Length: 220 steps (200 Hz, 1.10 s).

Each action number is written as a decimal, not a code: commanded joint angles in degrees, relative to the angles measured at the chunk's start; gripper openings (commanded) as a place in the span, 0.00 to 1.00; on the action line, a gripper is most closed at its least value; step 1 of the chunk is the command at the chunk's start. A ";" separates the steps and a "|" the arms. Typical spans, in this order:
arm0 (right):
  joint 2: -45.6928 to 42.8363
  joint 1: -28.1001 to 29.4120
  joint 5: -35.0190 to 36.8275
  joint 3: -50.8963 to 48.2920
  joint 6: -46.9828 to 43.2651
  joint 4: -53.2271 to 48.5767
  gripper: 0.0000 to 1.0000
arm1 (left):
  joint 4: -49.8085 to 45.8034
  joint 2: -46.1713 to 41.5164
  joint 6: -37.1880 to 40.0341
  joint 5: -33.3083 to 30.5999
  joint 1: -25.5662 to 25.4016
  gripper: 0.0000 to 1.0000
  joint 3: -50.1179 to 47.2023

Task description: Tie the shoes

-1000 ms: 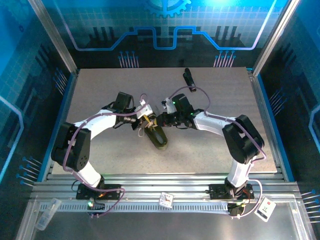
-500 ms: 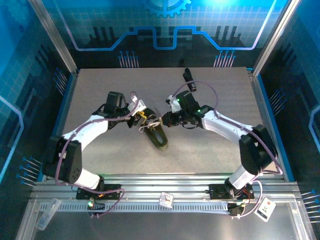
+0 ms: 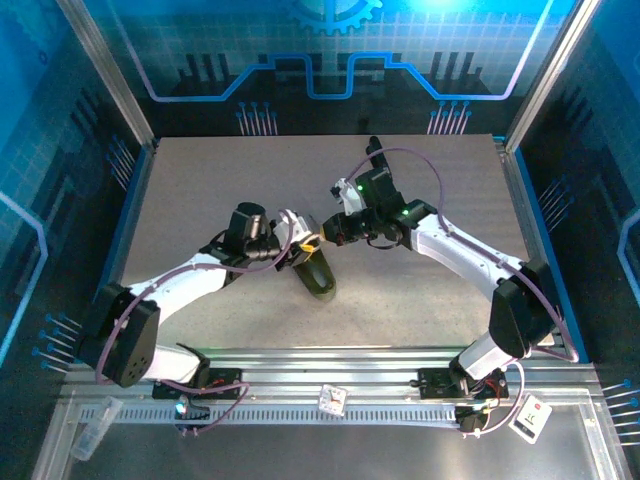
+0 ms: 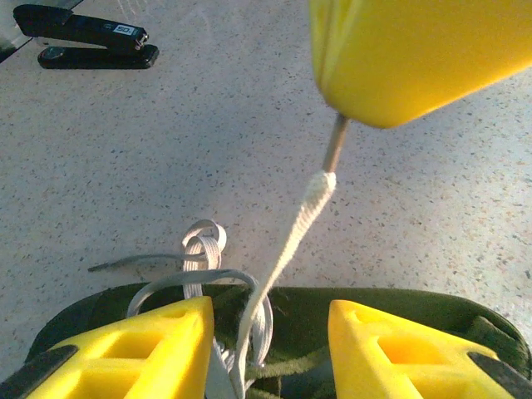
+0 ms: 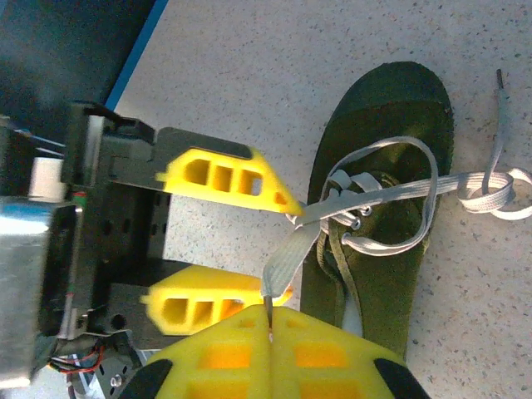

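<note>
Right wrist view: the right gripper (image 5: 270, 309) has its fingers pressed together on the tip of one whitish-grey lace (image 5: 288, 249), which runs straight from those fingertips to the eyelets of the olive-green shoe (image 5: 391, 133) lying just ahead of them. Left wrist view: the left gripper (image 4: 266, 332) stands spread, one finger on either side of that lace and just above the shoe's opening. A black clip-like object (image 4: 83, 37) lies well beyond it.
</note>
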 commanded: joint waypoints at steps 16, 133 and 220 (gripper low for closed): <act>-0.26 0.51 -2.51 2.01 -1.15 -1.96 0.00 | 8.30 3.71 -3.44 -2.38 -1.19 0.40 0.31; 21.79 -7.93 6.69 12.83 -2.22 -11.00 0.50 | 10.99 -8.51 -15.24 -4.92 -1.27 0.00 -9.71; 38.84 -5.83 4.85 25.38 -0.55 -12.62 0.50 | 5.74 -13.05 -15.88 -5.75 -1.19 0.00 -10.27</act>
